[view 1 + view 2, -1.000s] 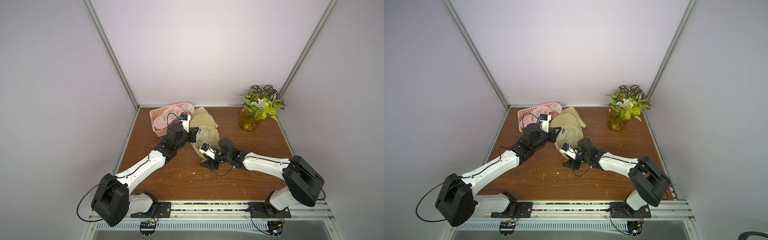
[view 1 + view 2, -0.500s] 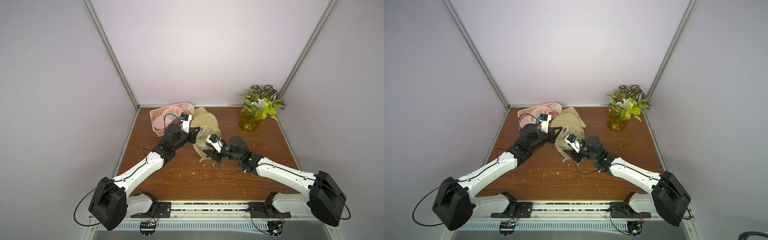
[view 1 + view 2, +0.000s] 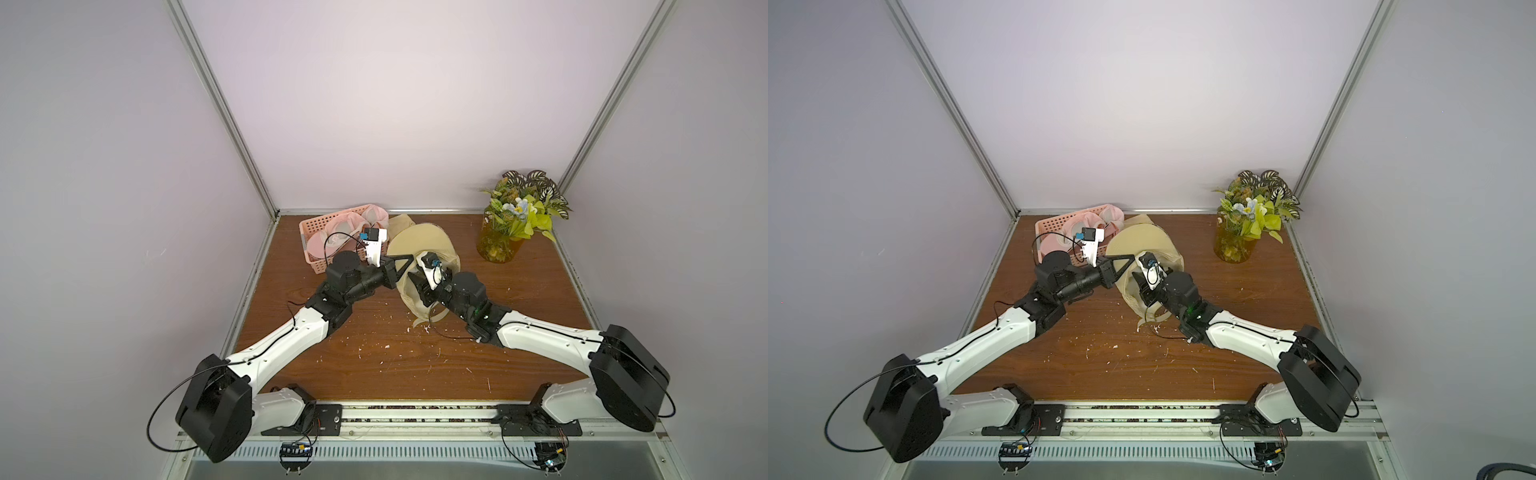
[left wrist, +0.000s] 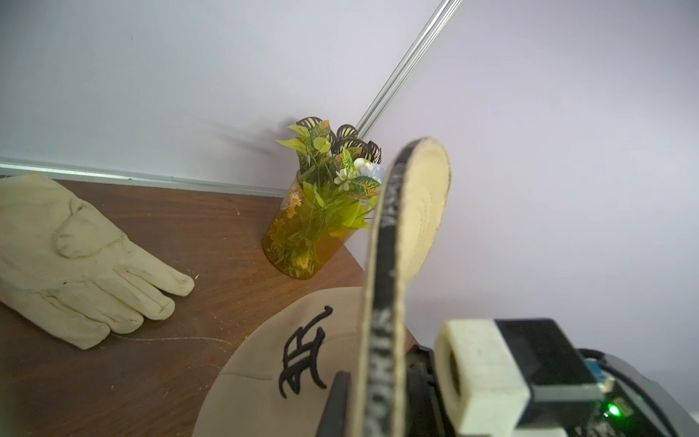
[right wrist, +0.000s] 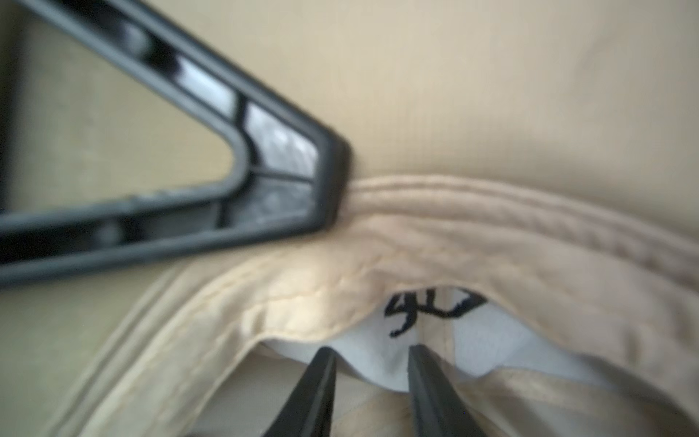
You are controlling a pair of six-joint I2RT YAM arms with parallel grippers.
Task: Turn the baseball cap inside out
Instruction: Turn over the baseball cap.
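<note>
Holding the beige baseball cap (image 3: 424, 245) up off the wooden table (image 3: 374, 365), toward its back and middle, the left gripper (image 3: 412, 262) is clamped tight on the cap's rim where brim meets crown. The right wrist view shows its black triangular finger (image 5: 325, 178) pressed against that stitched seam. In the left wrist view the brim (image 4: 423, 200) stands on edge, the black printed sweatband (image 4: 382, 302) runs along it, and the embroidered crown lies beside it.

The right gripper (image 3: 417, 286) reaches into the cap's opening from the opposite side. Its two fingers stand apart, tips at the white lining (image 5: 378, 340) just inside the folded rim; whether they touch it I cannot tell. The cap's strap (image 3: 432, 326) hangs clear of the wood under the right wrist.

A pink basket (image 3: 309, 232) sits at the back left corner, just beside the left arm's wrist. A cream glove (image 4: 75, 257) lies flat behind the cap, near the back wall. An amber vase (image 3: 498, 245) of artificial plants stands near the back right corner, well apart from the cap, with bare wood between them. The front half of the table is open wood strewn with white bits (image 3: 415, 328), crossed only by the two arms. Walls close the table at left, back and right, and a metal rail runs along its front edge.
</note>
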